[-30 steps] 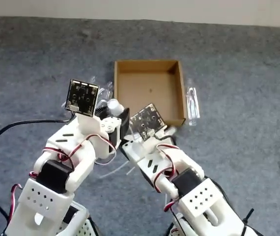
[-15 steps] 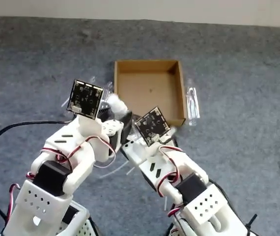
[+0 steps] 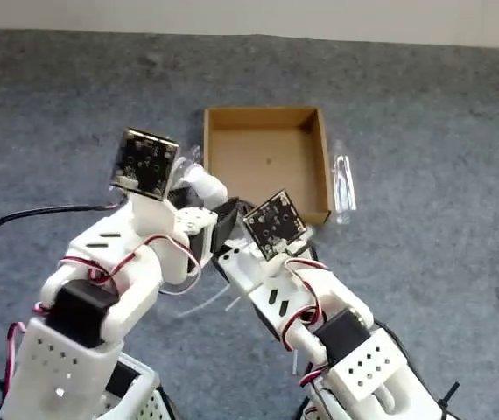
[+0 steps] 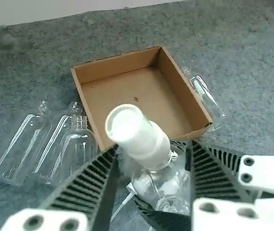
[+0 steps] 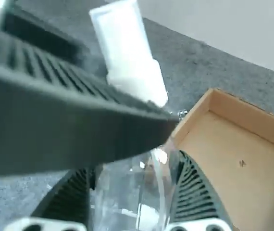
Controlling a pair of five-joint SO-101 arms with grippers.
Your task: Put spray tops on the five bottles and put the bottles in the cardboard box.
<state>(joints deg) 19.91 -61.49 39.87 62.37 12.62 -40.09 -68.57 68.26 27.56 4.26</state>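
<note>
Left gripper (image 4: 152, 150) part open around a white spray top (image 4: 130, 127). Ribbed fingers (image 4: 96, 178) either side of its collar, top tilted up and out past the tips. Just beneath it, right gripper (image 5: 133, 190) clamped round a clear bottle (image 5: 127, 204), body between the black pads. Spray top sat over that bottle's mouth; could not tell how far seated. Both grippers stood together just before the near wall of the cardboard box (image 3: 267, 166), towards its left corner in the high view. Box open-topped, brown floor showing. Three bare-necked bottles (image 4: 55, 144) lay side by side on the grey mat (image 3: 425, 105), beside the box's left wall. One more bottle (image 3: 343, 188) lay along the right wall.
</note>
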